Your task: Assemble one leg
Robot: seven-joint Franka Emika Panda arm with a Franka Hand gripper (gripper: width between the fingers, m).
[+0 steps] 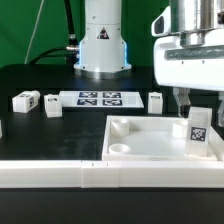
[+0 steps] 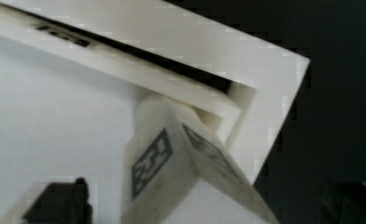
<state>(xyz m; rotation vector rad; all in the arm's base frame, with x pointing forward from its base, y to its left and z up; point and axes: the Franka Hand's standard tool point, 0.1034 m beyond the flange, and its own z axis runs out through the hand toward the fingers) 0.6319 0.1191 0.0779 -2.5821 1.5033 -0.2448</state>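
- While you look from the front, note the white rail [image 1: 60,172] nearest you, lying across the table's front edge.
- Behind it sits the large white tray piece [image 1: 150,145], and one leg [image 1: 198,134] stands upright in its corner at the exterior view's right, tag facing you (the wrist view shows that leg [image 2: 171,160] set against the tray's corner wall).
- Just above that leg hangs the gripper [image 1: 186,102], its fingers spread and holding nothing; you can take the leg as let go.
- My judgement: the leg is placed in its socket, but whether it is fully seated or screwed home you cannot tell from here.
- Farther back lie spare legs: two [image 1: 24,100] at the left, one [image 1: 156,101] near the middle.
- Beyond them you see the marker board [image 1: 96,98] and the robot's base [image 1: 101,45].
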